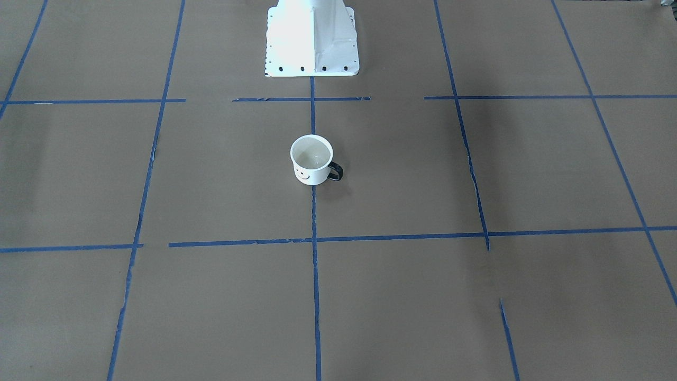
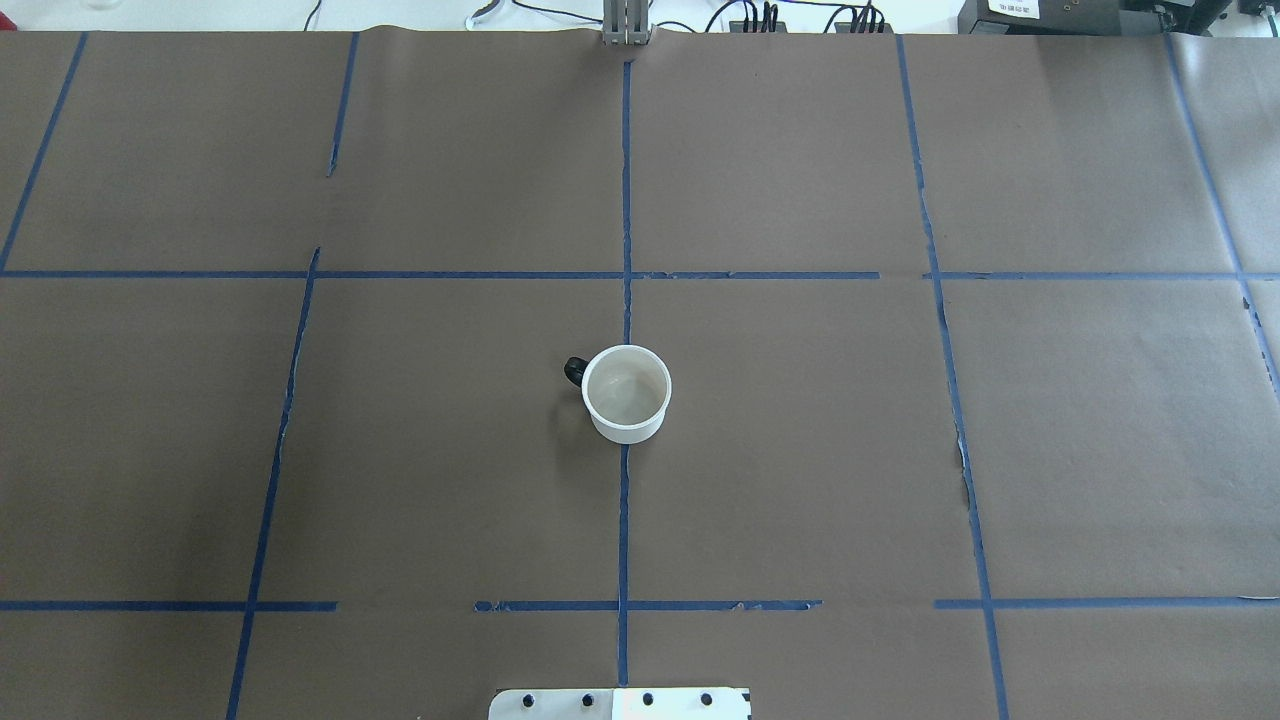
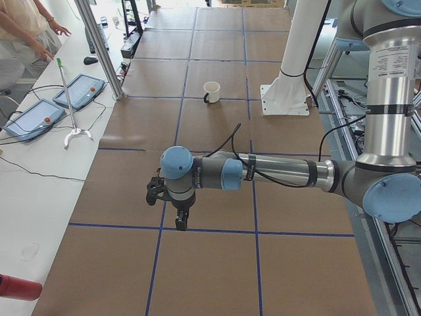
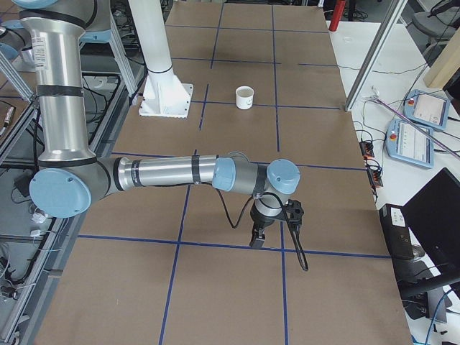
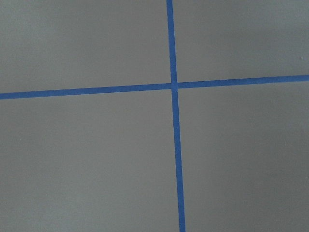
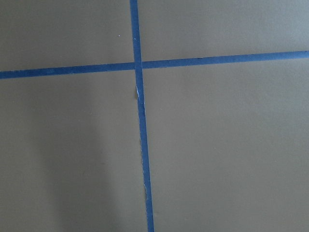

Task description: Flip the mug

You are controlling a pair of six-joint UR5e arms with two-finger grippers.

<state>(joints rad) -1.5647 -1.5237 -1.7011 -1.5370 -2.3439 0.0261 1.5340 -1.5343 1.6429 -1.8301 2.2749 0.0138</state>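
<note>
The mug (image 1: 311, 161) is small and white, with a black smiley face on its side and a black loop handle. It stands upright, mouth up, on the brown table near the middle, a little in front of the robot's base. It also shows in the overhead view (image 2: 626, 392) and both side views (image 3: 211, 91) (image 4: 245, 97). My left gripper (image 3: 179, 220) hangs over the table's left end, far from the mug. My right gripper (image 4: 256, 241) hangs over the right end, also far from it. I cannot tell whether either gripper is open or shut. Both wrist views show only paper and tape.
Blue tape lines (image 2: 624, 200) divide the brown paper into squares. The white robot pedestal (image 1: 312, 37) stands at the table's edge behind the mug. A side bench holds teach pendants (image 3: 39, 115) and cables. A person (image 3: 26, 26) stands by it.
</note>
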